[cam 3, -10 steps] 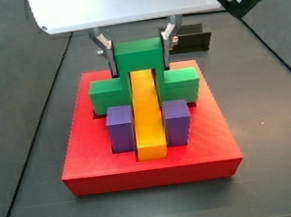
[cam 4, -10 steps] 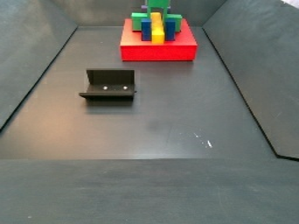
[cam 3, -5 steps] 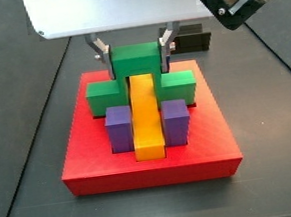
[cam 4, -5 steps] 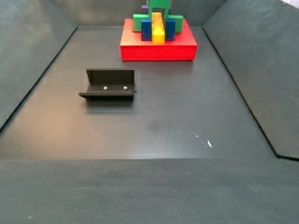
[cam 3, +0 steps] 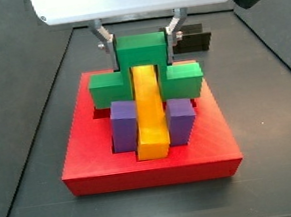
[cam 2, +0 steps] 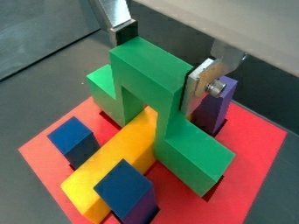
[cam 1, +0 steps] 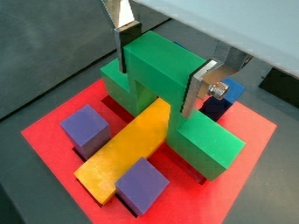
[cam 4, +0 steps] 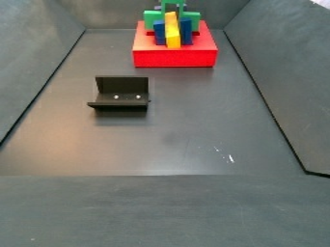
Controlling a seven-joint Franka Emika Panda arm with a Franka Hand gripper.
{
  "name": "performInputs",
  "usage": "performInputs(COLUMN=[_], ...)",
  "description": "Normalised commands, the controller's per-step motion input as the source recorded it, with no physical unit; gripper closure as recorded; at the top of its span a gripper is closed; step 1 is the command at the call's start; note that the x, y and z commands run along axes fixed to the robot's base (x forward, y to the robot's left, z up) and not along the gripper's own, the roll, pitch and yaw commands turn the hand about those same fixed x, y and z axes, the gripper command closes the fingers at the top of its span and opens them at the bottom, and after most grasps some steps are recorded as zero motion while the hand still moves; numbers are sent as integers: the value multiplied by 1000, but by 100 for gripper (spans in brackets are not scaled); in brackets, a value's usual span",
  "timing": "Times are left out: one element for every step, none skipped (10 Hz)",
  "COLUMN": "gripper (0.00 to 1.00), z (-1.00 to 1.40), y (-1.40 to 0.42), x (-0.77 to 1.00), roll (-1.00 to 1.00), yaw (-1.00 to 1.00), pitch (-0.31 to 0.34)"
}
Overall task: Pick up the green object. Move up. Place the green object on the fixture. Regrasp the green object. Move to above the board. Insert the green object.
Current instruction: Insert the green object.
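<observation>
Since a second ago the green object (cam 3: 143,68) sits slightly higher across the yellow bar (cam 3: 149,110) on the board (cam 3: 148,161). The pincer (cam 1: 167,63) remains clamped on its tall middle. We judge insertion nearly complete. The fixture (cam 4: 119,94) stands empty, well apart.

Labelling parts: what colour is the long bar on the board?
Yellow; the long bar shows best in a side view, near the gripper.

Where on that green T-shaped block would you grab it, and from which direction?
Grip the green object by its taller middle part, coming from above. That part stands clear above the side arms and the yellow bar, with two flat opposite faces. The gripper sits there now, jaws on either side of it, over the board.
</observation>
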Motion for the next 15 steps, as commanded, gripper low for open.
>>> performInputs(gripper=[100,100,100,100,100,100,100,100,100,100,100,100,100,100,100], z=[-114,-274,-600,-60,0,0,0,0,-23,0,0,-31,0,-54,-3], y=[0,0,-46,-23,-6,0,0,109,37,46,3,0,0,0,0], x=[0,0,-26,49,0,3,20,0,11,17,14,0,0,0,174], roll=[0,0,0,0,-14,-19,-20,-1,0,0,0,0,-6,0,-157], yaw=[-17,-31,-46,0,0,0,0,0,246,254,100,0,0,-11,0], pitch=[0,6,0,34,0,0,0,0,0,0,0,0,0,0,0])
